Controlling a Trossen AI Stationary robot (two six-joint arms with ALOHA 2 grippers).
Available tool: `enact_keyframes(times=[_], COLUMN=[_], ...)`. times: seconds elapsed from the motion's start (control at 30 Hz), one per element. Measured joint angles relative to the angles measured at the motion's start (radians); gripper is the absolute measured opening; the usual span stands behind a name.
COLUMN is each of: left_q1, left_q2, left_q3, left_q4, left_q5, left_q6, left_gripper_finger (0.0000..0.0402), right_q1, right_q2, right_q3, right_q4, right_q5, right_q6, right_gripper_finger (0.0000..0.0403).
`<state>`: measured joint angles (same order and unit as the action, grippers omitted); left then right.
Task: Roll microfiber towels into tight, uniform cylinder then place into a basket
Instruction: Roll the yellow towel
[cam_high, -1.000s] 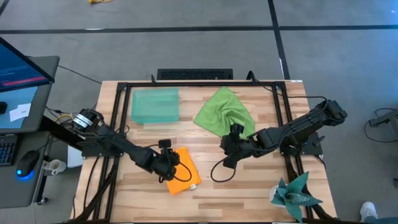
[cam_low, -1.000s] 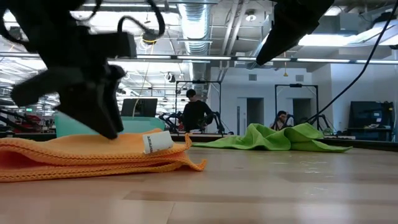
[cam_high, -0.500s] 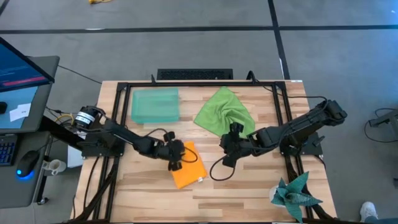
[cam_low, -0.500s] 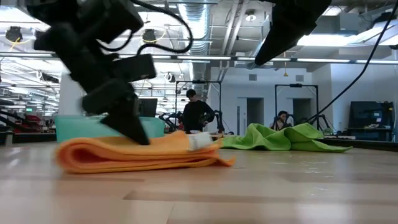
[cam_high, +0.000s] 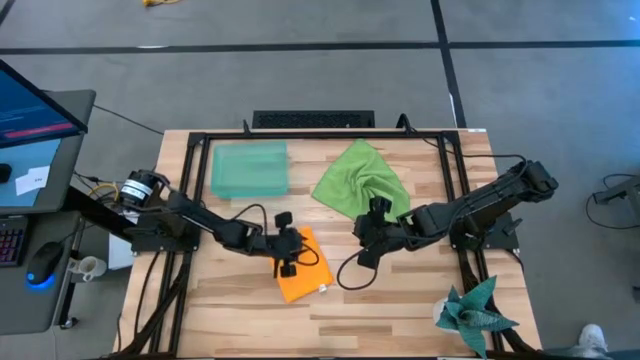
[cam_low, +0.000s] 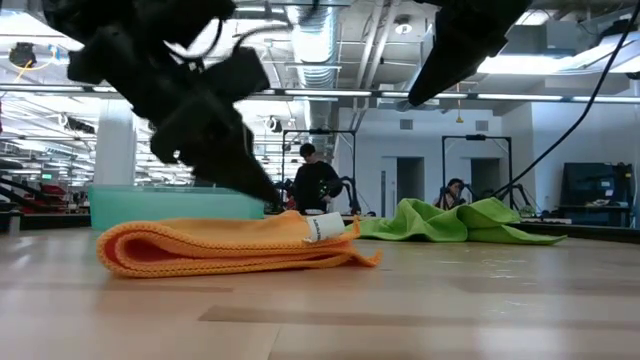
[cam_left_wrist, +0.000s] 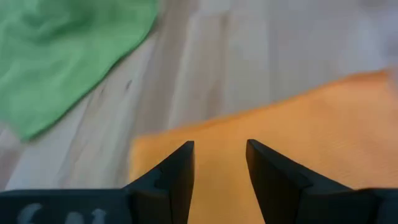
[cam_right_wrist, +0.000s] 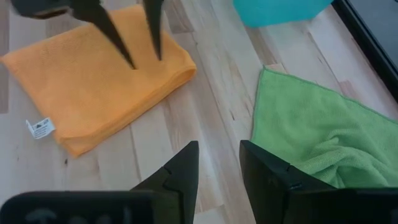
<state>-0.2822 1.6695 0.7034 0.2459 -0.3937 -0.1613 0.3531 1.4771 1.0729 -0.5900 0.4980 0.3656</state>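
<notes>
Orange towel folded flat on desk, near front middle, white tag at its edge. Left pincer just above it, fingers parted, gripping nothing. Right pincer hovers beside, also parted, empty. Green towel crumpled farther back. Basket at back left, nothing inside.

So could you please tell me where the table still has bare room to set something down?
Bare wood runs along the near edge, between the orange towel and the teal plant. A narrower strip lies between the basket and the green towel. The middle is crowded: the left gripper is over the orange towel, the right gripper beside the green one.
</notes>
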Motion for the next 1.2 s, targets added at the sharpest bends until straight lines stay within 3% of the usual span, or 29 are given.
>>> enact_keyframes(times=[0.33, 0.6, 0.77, 0.93, 1.2], left_q1=[0.027, 0.057, 0.056, 0.025, -0.112], left_q2=[0.007, 0.134, 0.141, 0.047, -0.192], left_q3=[-0.008, 0.004, 0.009, 0.007, 0.008], left_q4=[0.030, 0.060, 0.066, 0.018, -0.185], left_q5=[-0.007, 0.048, 0.052, 0.053, -0.067], left_q6=[-0.061, -0.105, -0.114, -0.113, -0.140], left_gripper_finger=[0.0139, 0.0139, 0.0139, 0.0139, 0.0139], right_q1=[0.000, 0.000, 0.000, 0.000, 0.004], right_q2=[0.000, 0.000, 0.000, 0.000, 0.000], right_q3=[0.000, -0.001, -0.001, -0.001, 0.000], right_q4=[0.000, -0.002, -0.002, -0.002, -0.003], right_q5=[0.000, 0.000, 0.000, 0.000, -0.003], right_q6=[0.000, 0.001, 0.001, -0.002, -0.015], right_gripper_finger=[0.0139, 0.0138, 0.0138, 0.0137, 0.0137])
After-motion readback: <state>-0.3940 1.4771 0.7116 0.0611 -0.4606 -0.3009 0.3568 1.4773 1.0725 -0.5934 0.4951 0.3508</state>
